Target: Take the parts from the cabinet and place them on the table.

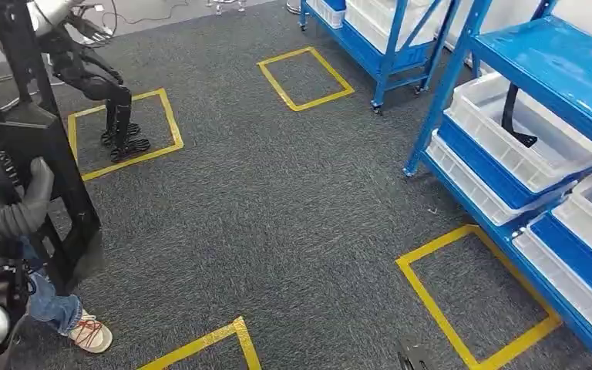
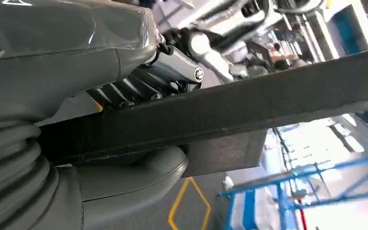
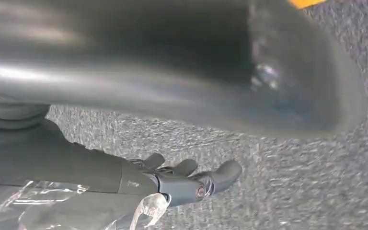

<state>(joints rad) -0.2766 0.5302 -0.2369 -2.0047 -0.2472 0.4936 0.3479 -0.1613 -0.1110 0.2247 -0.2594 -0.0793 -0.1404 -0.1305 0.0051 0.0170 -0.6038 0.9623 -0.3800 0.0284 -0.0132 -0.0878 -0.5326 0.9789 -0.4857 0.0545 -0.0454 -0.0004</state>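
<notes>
The blue cabinet [image 1: 509,54] stands along the right side, with white bins [image 1: 543,166] on its low shelves. A black part [image 1: 515,123] lies in the nearest upper bin. My left hand [image 1: 17,206] holds a black frame at the far left. In the left wrist view the thumb [image 2: 143,175] and dark fingers [image 2: 167,72] are spread apart, and the frame's black bar [image 2: 268,103] crosses between them. My right hand [image 3: 187,182] hangs over grey carpet with loosely stretched fingers and nothing in it.
A person's shoe [image 1: 89,333] and jeans leg are at the lower left, close to my left arm. Another robot's black legs [image 1: 119,116] stand in a yellow floor square. More yellow tape squares [image 1: 478,301] mark the carpet, and a second blue rack [image 1: 385,38] stands further back.
</notes>
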